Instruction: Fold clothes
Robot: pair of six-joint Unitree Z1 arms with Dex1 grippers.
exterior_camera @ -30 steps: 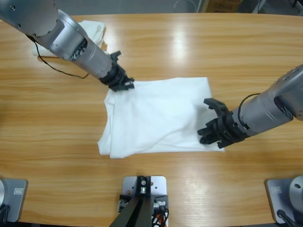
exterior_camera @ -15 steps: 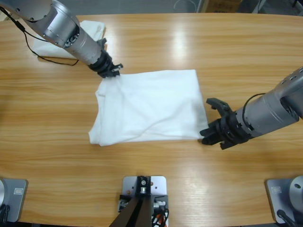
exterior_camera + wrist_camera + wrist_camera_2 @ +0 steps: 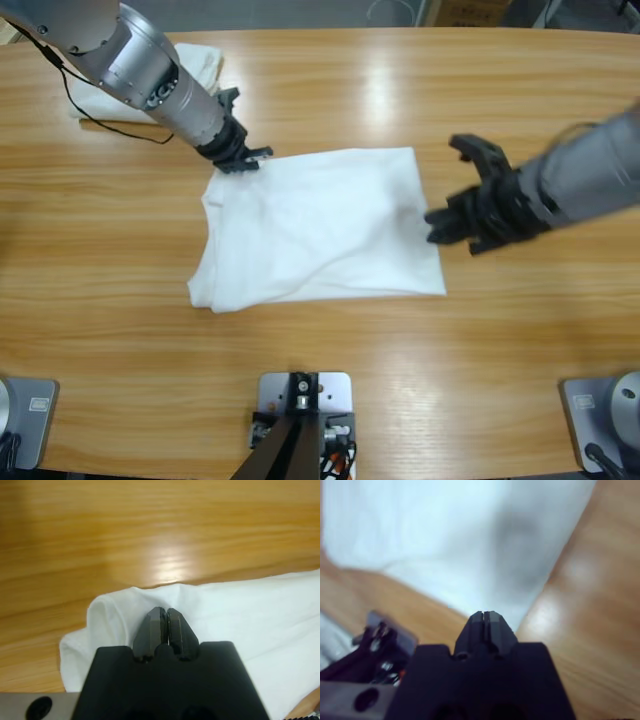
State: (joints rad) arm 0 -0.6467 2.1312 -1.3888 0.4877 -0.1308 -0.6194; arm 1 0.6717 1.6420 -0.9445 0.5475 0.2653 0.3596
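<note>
Where the high view looked down, a long wooden worktop (image 3: pixel 400 90) with pale glare streaks filled the scene; a strip of grey floor and a cardboard box could be made out beyond its far edge.

Item 1: white T-shirt (image 3: pixel 315 228), folded into a rough rectangle, lay flat near the worktop's middle, its left side rumpled.

Item 2: second pile of white cloth (image 3: pixel 195 62) sat at the far left corner, partly hidden by an arm, with a black cable (image 3: pixel 110 128) looping beside it.

Item 3: left arm slanted down from the upper left corner. Left tool (image 3: pixel 243 160) sat on the T-shirt's far left corner, jaws pressed together with the cloth bunched around their tips.

Item 4: right arm entered from the right edge, raised off the worktop. Right tool (image 3: pixel 438 224) hung at the T-shirt's right edge, jaws pressed together, gripping nothing visible.
</note>
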